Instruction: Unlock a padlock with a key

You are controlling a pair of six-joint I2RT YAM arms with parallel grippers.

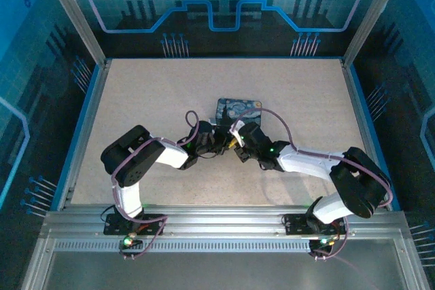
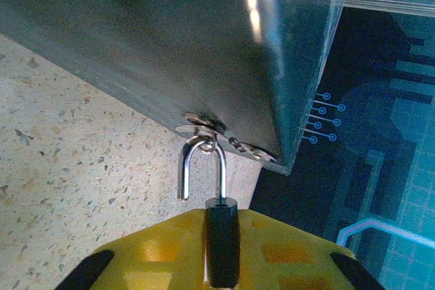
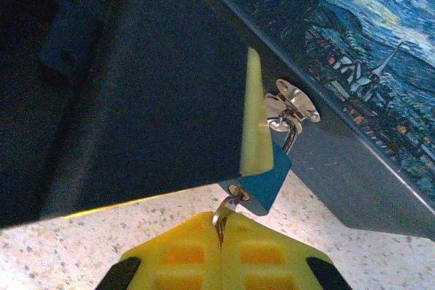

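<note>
Two yellow, waffle-moulded pads of the right hand (image 3: 221, 252) press together on a slender silvery metal key (image 3: 222, 216). The key's tip reaches the underside of a small blue-bodied padlock (image 3: 264, 183) hanging just in front of a rectangular tin box (image 3: 367, 39). The left hand (image 2: 221, 252) clamps the padlock's body edge-on between its own yellow pads, close to the tin's front wall. Between body and tin, a thin polished steel shackle (image 2: 221, 174) hooks through a small bright hasp (image 2: 204, 125) fixed to the tin's smooth grey front. One leg seems to end clear of the body, though the view is too tight to be sure. The tin's lid carries a swirling blue-and-yellow night-sky print, and a pale speckled worktop (image 2: 68, 154) spreads around the tin. Lock and key both look light, rigid and slick, so they are likely to twist or slip. The flat-sided body looks like the soundest place to hold the lock. The key is best turned gently by its head, since the blade is thin.
</note>
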